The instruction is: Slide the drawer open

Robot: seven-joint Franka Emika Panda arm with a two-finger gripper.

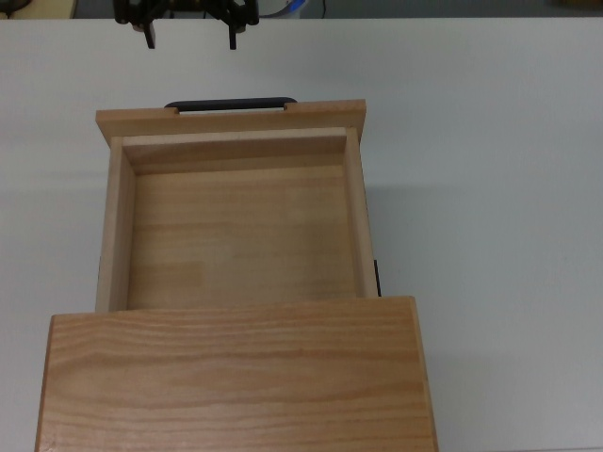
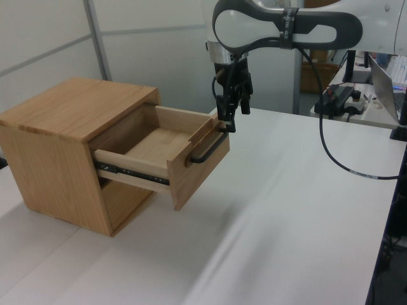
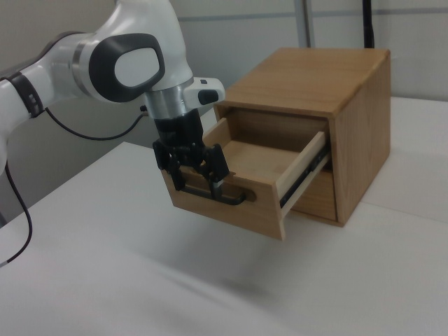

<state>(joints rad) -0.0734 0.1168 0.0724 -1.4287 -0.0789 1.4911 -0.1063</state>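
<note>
On a white table [image 2: 299, 210], we see the drawer [image 1: 236, 226] standing pulled well out of its light wood cabinet [image 2: 60, 149], its bare interior open to the top view and a black slide rail [image 2: 130, 173] showing along its side in the left view. The wider front panel faces away from the cabinet, with the thin black handle [image 1: 231, 104] across it. Our Franka arm [image 3: 105, 66] reaches down in front of that panel, and its pincer [image 3: 199, 175] hangs just beside the handle with the two fingers spread wide and nothing between them. In the top view the fingertips [image 1: 233, 38] sit near the upper edge, apart from the handle bar below them. In the right view the pincer partly overlaps the handle, and we cannot tell from there whether they touch. A black cable [image 2: 340, 152] trails from the arm across the left view's right.
</note>
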